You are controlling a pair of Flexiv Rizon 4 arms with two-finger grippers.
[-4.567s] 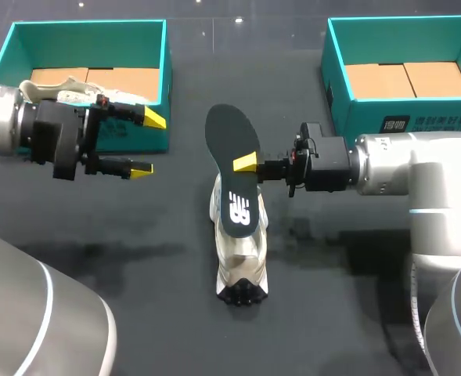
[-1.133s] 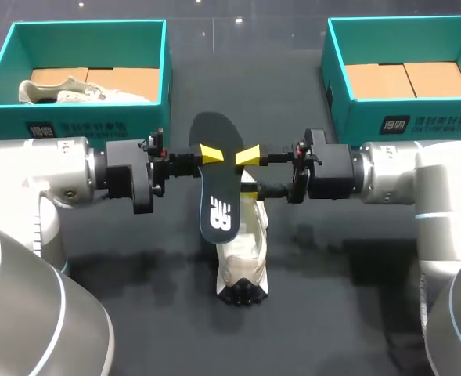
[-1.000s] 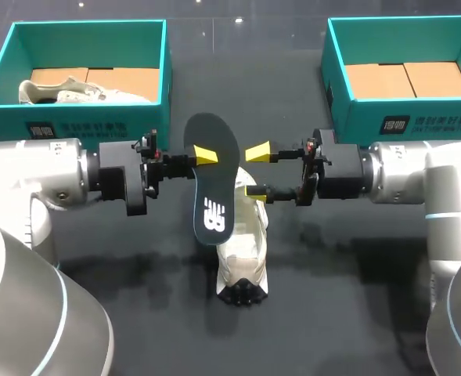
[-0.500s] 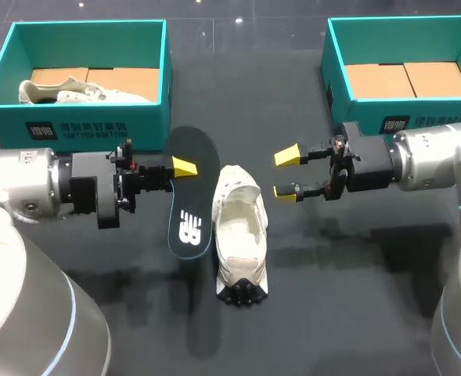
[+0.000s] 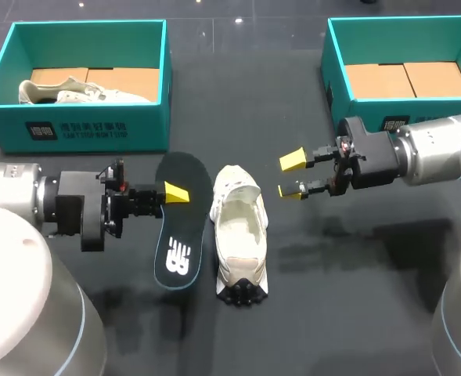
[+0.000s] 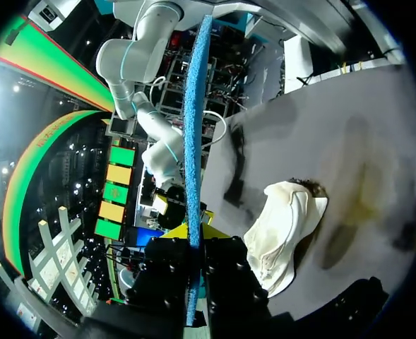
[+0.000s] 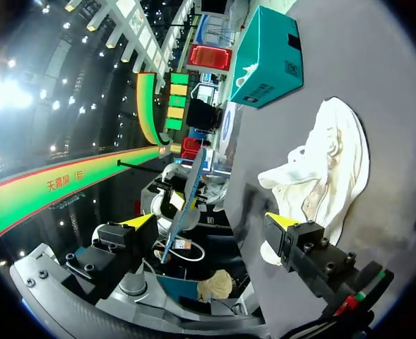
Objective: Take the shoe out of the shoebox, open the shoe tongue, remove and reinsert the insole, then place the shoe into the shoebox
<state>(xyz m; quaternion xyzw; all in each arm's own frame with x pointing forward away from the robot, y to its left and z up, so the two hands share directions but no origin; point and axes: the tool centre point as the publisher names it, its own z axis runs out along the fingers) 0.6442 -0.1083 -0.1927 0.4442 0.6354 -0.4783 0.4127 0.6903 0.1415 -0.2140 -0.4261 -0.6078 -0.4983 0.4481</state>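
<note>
Closest in, the shoe (image 5: 240,235) lies on the surface with its mouth open. The insole (image 5: 177,239) hangs just beside it, on my left; can't tell if its low end touches down. Left jaws pinch the insole's edge toward its far end, right jaws are spread with nothing in them, off the shoe's other side. That insole looks thin, light and floppy, so I'd guess a mid-length grip keeps it from drooping. The shoe looks soft, best held by the collar. Left wrist view shows the insole edge-on with a blue underside, which the head view hides. Far back, the left box (image 5: 89,133) holds another shoe (image 5: 81,90); the right box (image 5: 355,117) doesn't.
</note>
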